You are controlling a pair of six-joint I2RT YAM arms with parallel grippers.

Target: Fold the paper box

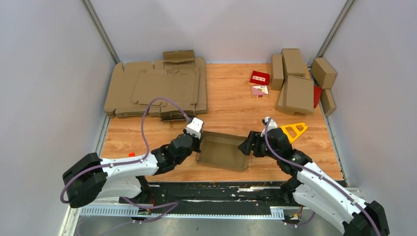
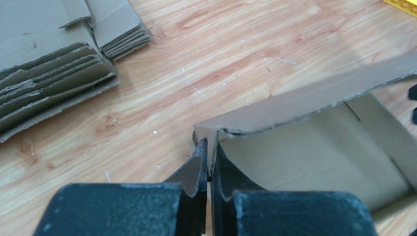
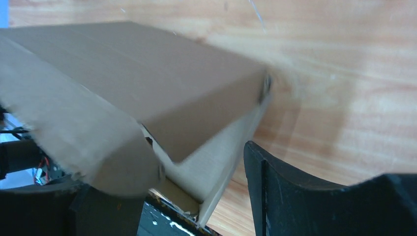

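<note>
Right wrist cam: paper box [image 3: 147, 83] blurred, left end off-frame. One finger of right gripper [image 1: 244, 146] hidden, prob. behind the box flap.
Left wrist cam: box cut by right edge. Yellow piece [image 2: 404, 4] only a corner sliver. Blanks pile [image 2: 44, 73] cropped top & left.
Top cam: red carton [image 1: 259, 77] print too small to read.

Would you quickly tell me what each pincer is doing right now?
Left pincer: closed on the box wall.
Right pincer: open, straddling the box's end, not clamped.
</note>
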